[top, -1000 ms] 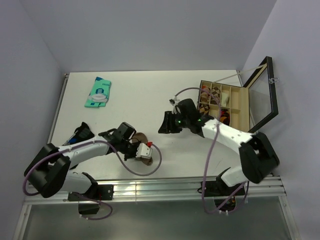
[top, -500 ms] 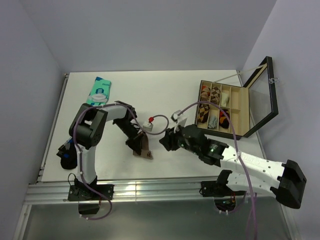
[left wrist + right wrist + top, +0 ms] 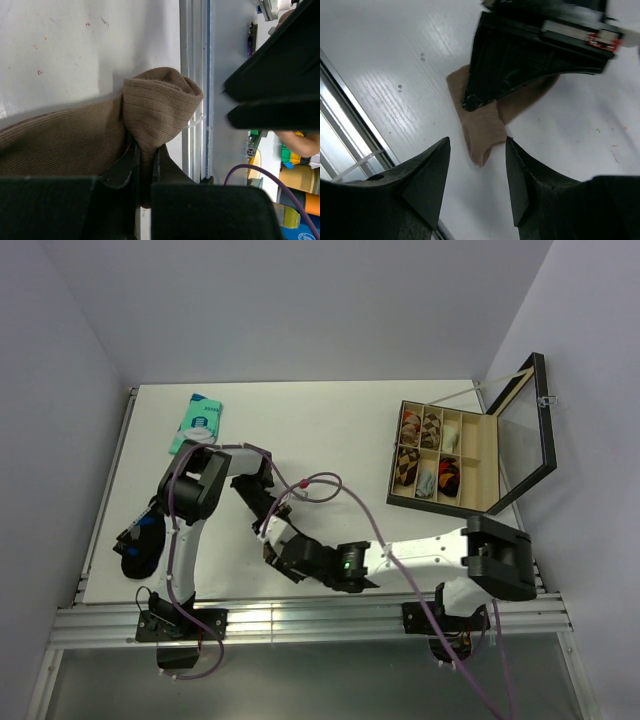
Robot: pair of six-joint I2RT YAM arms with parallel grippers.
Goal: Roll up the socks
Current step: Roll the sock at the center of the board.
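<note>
At bench (image 3: 380, 55) front edge: tan-brown sock (image 3: 160, 105), fold clenched by left end effector (image 3: 145, 152). Right end effector (image 3: 476, 145) spread, directly above free end.

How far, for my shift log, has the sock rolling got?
Done: no finished roll shows on the table. In hand: the left gripper is shut on a fold of the tan-brown sock, and the right gripper hovers open above it. Left: rolling that sock up, then the black sock, which lies near the table's left edge, apart from both grippers.
</note>
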